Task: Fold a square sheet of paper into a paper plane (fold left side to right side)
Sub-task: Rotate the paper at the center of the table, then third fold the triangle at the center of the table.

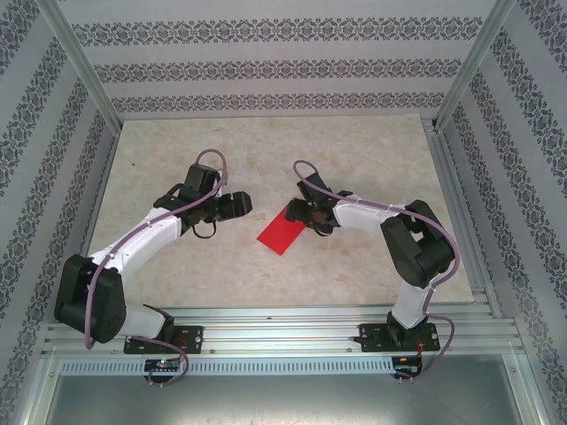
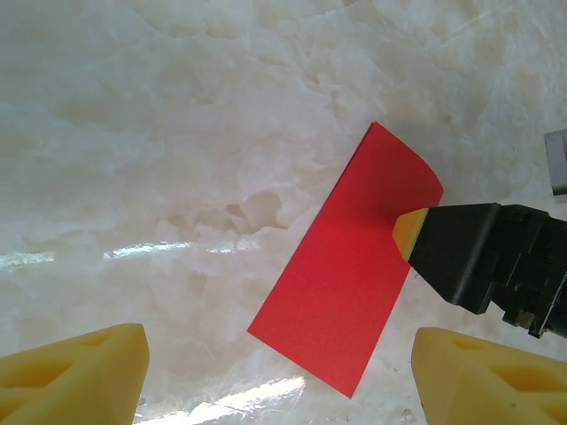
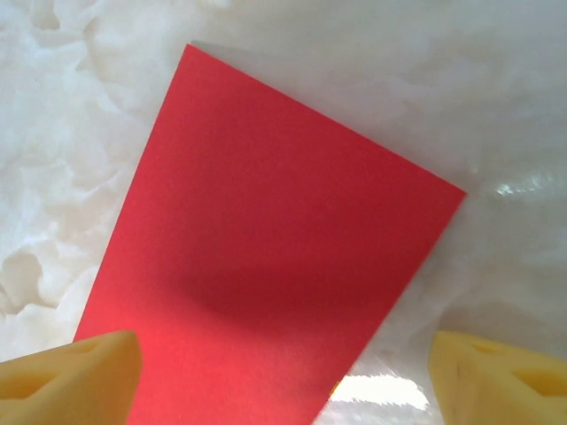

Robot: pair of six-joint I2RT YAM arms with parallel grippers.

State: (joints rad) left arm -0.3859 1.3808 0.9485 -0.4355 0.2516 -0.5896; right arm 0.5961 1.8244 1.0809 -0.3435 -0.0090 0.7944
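Note:
The square sheet of paper point(image 1: 282, 232) lies on the table as a bright red folded rectangle, set diagonally between the two arms. In the left wrist view the paper point(image 2: 354, 266) rests flat, with its far end curling up slightly. My left gripper point(image 1: 241, 204) is open and stands apart from the paper on its left; the left gripper point(image 2: 279, 359) has nothing between its yellow fingers point(image 2: 80, 376). My right gripper point(image 1: 297, 212) hovers open over the paper's upper right end. The paper point(image 3: 266, 248) spreads under the open right gripper point(image 3: 283, 367), and one right fingertip point(image 2: 406, 235) overlaps its edge.
The tabletop point(image 1: 266, 150) is pale marble-patterned, with free room behind and to both sides of the paper. An aluminium rail point(image 1: 283, 329) carrying the arm bases runs along the near edge. Patterned walls and metal posts point(image 1: 84, 66) close in the sides and back.

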